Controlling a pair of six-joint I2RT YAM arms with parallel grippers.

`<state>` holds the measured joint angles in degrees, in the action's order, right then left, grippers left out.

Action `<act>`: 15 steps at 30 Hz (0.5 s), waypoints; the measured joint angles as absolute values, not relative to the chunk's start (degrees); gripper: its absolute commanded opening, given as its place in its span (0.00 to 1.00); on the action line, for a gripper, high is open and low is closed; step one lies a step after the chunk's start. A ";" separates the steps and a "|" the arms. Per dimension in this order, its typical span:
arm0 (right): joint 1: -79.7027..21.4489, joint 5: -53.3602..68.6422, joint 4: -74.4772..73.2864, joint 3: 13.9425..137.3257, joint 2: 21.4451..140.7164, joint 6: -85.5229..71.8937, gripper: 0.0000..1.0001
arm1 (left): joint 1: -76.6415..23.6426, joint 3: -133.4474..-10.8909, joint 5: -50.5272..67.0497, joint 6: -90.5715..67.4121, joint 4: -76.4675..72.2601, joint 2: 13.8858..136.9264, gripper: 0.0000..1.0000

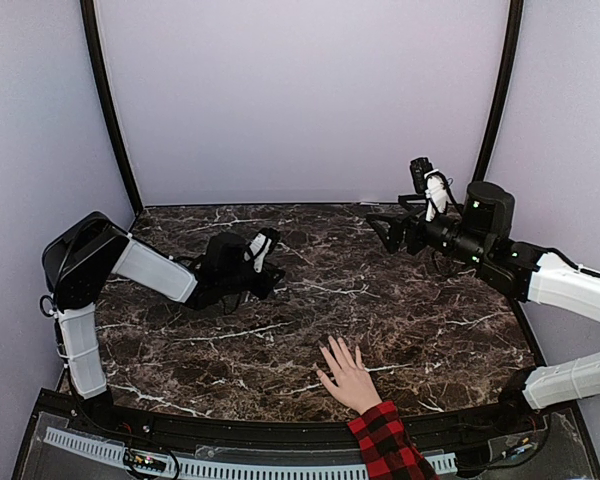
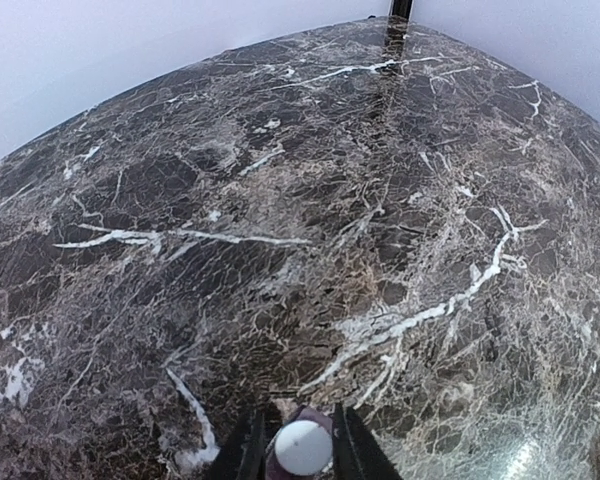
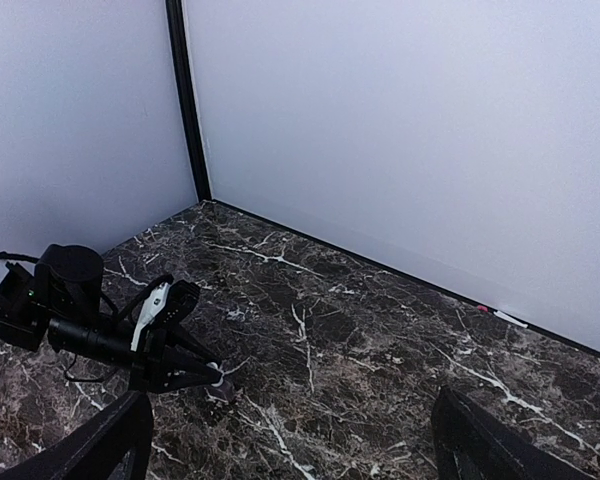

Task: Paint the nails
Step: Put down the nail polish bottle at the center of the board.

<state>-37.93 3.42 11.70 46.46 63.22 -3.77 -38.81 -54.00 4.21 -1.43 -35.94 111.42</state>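
Surface: dark brown marble table [image 1: 430, 340] with white veins, glossy, curved along its front edge.
Room: pale lilac walls [image 1: 300, 100] on three sides, with black posts [image 1: 108, 110] in the back corners.
Hand: a light-skinned human hand [image 1: 348, 378] lies palm down on the marble by the front edge, fingers spread and pointing at the back wall; a red-and-black plaid sleeve [image 1: 385, 442] covers the wrist.
Nails: the nails [image 1: 331, 344] sit at the fingertips, on the far side of the hand; they are tiny and pale, too small to judge any colour or coat.
Left gripper: the left gripper [image 1: 272, 283] is down at the marble, beyond the hand and to its left, well apart from it; its jaws are nearly closed against the sides of a small white-capped polish bottle [image 2: 302, 447] standing upright between them.
Right gripper: the right gripper [image 1: 388, 232] hangs above the marble, beyond the hand and to its right, well apart; its jaws are spread wide with nothing between them.
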 measured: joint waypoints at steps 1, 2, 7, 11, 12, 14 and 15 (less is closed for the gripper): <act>-37.93 3.42 11.70 46.46 63.22 -3.77 0.99 | -38.83 -54.00 4.14 -1.37 -35.97 111.44 0.33; -37.93 3.42 11.70 46.46 63.24 -3.77 0.99 | -38.87 -54.00 4.10 -1.28 -35.97 111.44 0.35; -37.93 3.42 11.70 46.46 63.55 -3.77 0.99 | -38.89 -54.00 3.92 -0.95 -35.94 111.44 0.50; -37.93 3.53 11.70 46.46 63.68 -3.77 0.99 | -38.92 -54.00 3.77 -0.60 -35.86 111.35 0.67; -37.93 3.62 11.70 46.46 63.70 -3.77 0.99 | -38.89 -54.00 3.77 -0.73 -35.62 111.18 0.73; -37.93 3.64 11.70 46.46 63.75 -3.77 0.99 | -38.89 -54.04 3.84 -0.62 -34.48 110.37 0.87; -37.93 3.64 11.68 46.46 63.77 -3.77 0.99 | -38.89 -54.22 3.79 -0.67 -33.76 109.89 0.88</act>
